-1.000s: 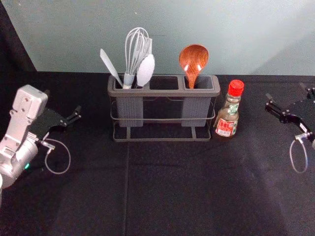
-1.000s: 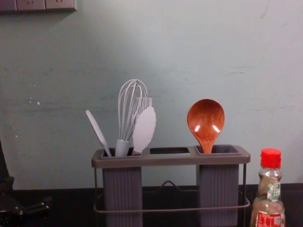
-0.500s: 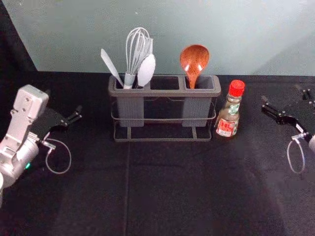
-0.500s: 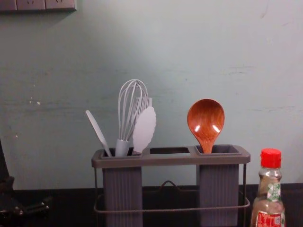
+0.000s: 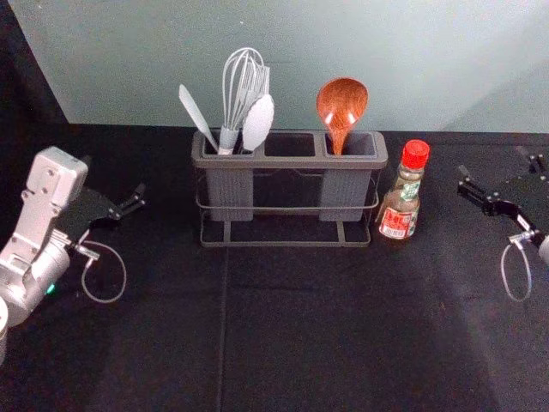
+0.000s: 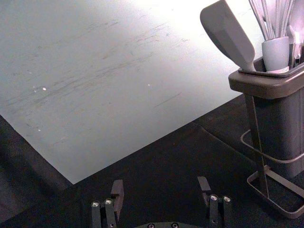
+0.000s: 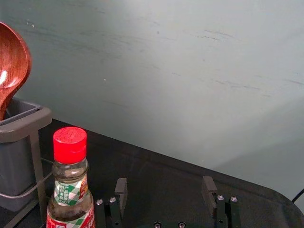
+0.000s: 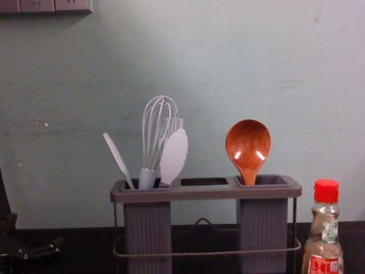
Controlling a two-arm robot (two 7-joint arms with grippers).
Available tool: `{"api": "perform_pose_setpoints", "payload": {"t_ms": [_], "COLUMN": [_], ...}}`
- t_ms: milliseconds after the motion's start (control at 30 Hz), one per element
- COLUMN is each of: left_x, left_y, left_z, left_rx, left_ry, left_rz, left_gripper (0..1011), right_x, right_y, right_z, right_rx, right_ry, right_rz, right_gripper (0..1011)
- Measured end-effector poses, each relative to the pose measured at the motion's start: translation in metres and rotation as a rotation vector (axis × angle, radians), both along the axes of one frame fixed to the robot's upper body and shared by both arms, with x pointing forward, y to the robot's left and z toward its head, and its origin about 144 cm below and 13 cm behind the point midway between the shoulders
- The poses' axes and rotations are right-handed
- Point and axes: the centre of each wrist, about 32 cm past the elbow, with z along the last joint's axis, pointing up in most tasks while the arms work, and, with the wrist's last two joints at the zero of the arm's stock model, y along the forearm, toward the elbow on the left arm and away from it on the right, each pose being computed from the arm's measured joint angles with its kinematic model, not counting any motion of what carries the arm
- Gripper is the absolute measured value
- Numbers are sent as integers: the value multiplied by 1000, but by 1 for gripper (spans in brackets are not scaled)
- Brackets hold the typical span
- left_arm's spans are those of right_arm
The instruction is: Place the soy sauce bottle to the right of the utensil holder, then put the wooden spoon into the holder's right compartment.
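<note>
The soy sauce bottle [image 5: 399,206] stands upright just right of the utensil holder [image 5: 292,162], between it and the right gripper [image 5: 495,166], spread wide and empty. The wooden spoon [image 5: 341,105] leans in the holder's right compartment. Left of the holder, the left gripper [image 5: 113,177] is wide too.

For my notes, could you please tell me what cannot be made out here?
- Wooden spoon: handle's lower end, hidden in the right compartment, head view.
- Whisk: handle's lower end, hidden in the left compartment, chest view.
- Bottle: label's fine print, too small, head view.
- Right arm: cut by head view's right edge.
</note>
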Motion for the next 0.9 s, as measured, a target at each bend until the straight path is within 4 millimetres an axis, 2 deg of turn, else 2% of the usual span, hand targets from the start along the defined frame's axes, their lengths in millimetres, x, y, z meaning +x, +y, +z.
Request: {"api": "perform_pose_setpoints", "payload": {"t_ms": [900], "left_x": [0], "left_y": [0], "left_z": [0], "left_rx": [0], "left_ry": [0], "left_rz": [0], "left_gripper": [1011], "right_x": [0], "right_y": [-1], "right_z": [0], "right_rx": [0], "right_ry": [-2], "right_rz": [0], "right_gripper": [1004]}}
